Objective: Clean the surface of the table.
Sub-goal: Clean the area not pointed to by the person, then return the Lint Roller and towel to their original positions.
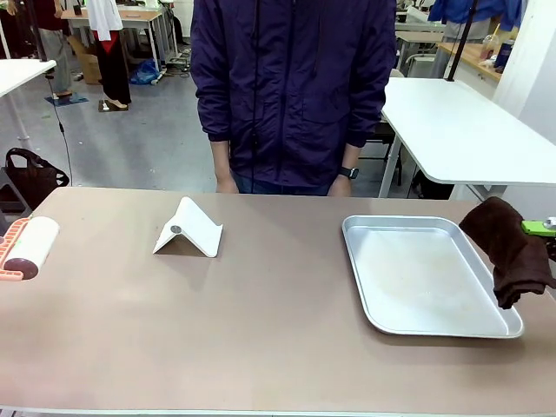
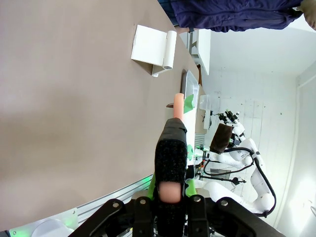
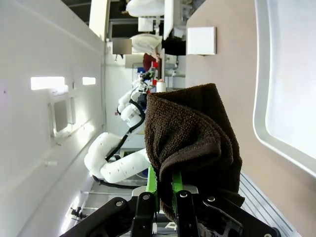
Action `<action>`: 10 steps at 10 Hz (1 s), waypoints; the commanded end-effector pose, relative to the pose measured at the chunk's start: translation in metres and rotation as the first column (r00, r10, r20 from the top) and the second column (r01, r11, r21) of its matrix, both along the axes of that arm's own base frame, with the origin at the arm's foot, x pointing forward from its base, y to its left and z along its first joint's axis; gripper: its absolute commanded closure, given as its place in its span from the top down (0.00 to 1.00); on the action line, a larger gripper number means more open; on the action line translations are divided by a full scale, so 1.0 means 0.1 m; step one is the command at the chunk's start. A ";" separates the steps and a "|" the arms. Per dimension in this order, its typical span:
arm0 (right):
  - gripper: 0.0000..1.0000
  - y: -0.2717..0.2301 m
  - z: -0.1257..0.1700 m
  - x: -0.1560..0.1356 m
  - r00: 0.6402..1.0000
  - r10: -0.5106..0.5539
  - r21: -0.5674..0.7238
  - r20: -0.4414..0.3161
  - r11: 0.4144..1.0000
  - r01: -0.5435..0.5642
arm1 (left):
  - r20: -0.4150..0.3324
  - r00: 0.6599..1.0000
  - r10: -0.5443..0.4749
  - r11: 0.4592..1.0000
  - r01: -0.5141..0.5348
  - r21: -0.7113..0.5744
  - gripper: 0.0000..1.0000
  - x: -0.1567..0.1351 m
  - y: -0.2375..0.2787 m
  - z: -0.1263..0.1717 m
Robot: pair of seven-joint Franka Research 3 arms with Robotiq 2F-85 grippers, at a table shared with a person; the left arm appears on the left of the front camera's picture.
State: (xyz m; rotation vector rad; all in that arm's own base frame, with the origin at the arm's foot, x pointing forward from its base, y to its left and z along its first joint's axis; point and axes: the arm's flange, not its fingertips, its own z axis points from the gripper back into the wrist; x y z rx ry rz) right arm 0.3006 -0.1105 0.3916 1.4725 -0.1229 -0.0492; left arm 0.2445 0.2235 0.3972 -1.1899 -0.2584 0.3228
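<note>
Brownish-tan matte table (image 1: 261, 347) with a thin pale edge is spanning the front view from side to side. A person (image 1: 291, 87) in a dark purple jacket is standing at its far edge. A white folded, tent-shaped stand (image 1: 188, 228) is sitting left of centre, nearer the far edge. A shallow rectangular silver metal tray (image 1: 417, 278) is lying close to the right edge. A white lint roller (image 1: 30, 246) with a salmon-orange handle is showing at the left edge; it is not touching the top. At the right edge the right gripper (image 1: 540, 228), one green pad visible, is holding a dark brown terry cloth (image 1: 512, 256), which is drooping over the tray's right rim.

Left wrist view: the left gripper (image 2: 177, 128) is looking along the table top. Its fingers are clamped tight on the lint roller's handle, with the salmon end sitting between them. The stand and the tray are lying farther along the top.

Right wrist view: the right gripper's fingers are pinched together on the cloth, which is draping over them and hiding their tips. The tray's rim is running beside the cloth, with a strip of table top between.
</note>
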 end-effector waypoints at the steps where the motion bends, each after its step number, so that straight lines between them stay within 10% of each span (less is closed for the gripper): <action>1: 0.00 0.03 0.03 0.05 1.000 -0.015 0.012 0.014 1.000 0.015 | 0.007 1.000 0.014 1.000 -0.013 -0.015 0.22 0.02 -0.02 0.03; 10: 0.00 0.03 0.03 0.05 1.000 -0.015 0.012 0.014 1.000 0.015 | 0.007 1.000 0.014 1.000 -0.013 -0.015 0.22 0.02 -0.02 0.03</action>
